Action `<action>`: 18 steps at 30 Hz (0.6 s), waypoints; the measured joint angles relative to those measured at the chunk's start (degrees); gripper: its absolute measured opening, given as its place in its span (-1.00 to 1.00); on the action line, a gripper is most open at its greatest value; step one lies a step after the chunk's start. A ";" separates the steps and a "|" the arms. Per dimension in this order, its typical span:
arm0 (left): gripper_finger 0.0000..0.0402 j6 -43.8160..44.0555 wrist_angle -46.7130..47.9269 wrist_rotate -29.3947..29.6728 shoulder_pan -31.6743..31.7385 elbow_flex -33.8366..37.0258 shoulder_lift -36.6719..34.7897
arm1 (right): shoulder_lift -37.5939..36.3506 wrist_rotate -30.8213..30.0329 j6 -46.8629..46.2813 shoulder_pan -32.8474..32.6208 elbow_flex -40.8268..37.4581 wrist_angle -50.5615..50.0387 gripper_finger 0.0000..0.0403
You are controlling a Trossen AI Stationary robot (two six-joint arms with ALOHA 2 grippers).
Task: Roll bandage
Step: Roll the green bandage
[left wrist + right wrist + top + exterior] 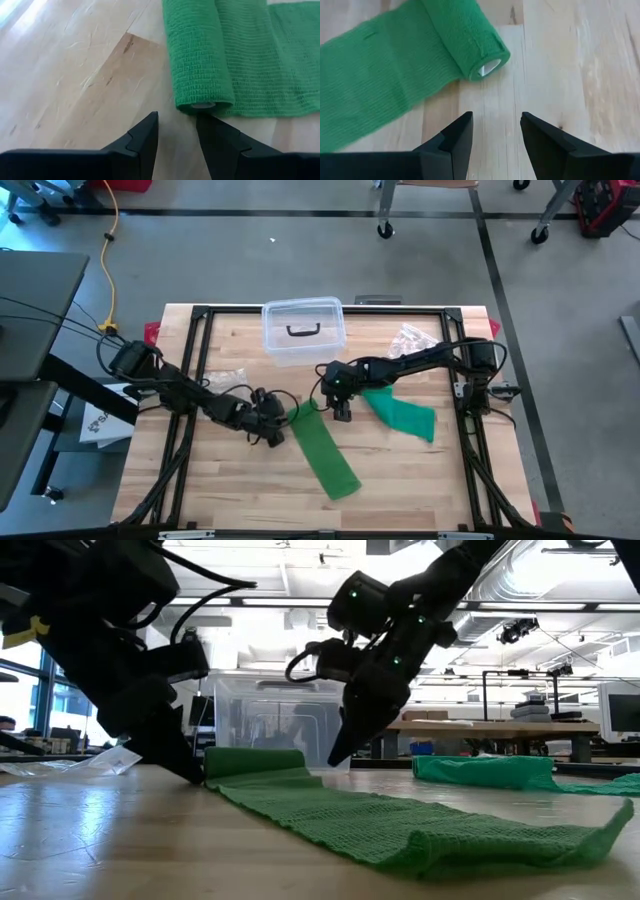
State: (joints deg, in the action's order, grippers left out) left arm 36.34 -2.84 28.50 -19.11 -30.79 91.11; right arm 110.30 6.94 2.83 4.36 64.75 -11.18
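A green bandage (322, 448) lies along the wooden table, partly rolled. Its rolled part (200, 60) sits at the far end around a white core, and the flat strip (420, 825) runs toward the near edge. My left gripper (177, 127) stands open at the roll's left end, low over the table and slanting down. My right gripper (496, 127) stands open just off the roll's right end (489, 66), a small gap away, with nothing between its fingers. My left gripper has one fingertip (202, 120) right at the roll's open end (202, 105), coming level-slanting from the table's left. I cannot tell whether it touches. Nothing lies between the two fingers.
A second green bandage (405, 416) lies crumpled to the right of my right gripper. A clear lidded plastic box (303, 330) stands at the far middle. Clear wrappers lie at the far right (412, 338) and the left (225, 377). Bare wood shows along the near edge.
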 joint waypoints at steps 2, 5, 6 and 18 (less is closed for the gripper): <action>-0.35 1.25 0.08 -0.18 0.00 0.00 -0.02 | 0.39 0.04 0.02 0.00 0.00 0.35 -0.20; -0.35 3.34 0.18 -0.62 -0.06 0.00 -0.35 | 0.44 0.08 0.06 -0.01 0.00 0.24 -0.20; -0.35 4.22 0.29 -0.72 -0.20 0.00 -0.49 | 0.44 0.14 0.06 -0.02 0.00 0.24 -0.20; -0.35 9.11 -1.49 2.40 -0.39 0.11 -0.41 | 0.46 0.33 0.20 -0.24 0.01 0.23 -0.20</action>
State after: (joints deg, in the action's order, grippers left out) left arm 45.45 -4.33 30.90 -19.51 -30.68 90.70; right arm 110.76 7.27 3.03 4.12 64.76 -10.95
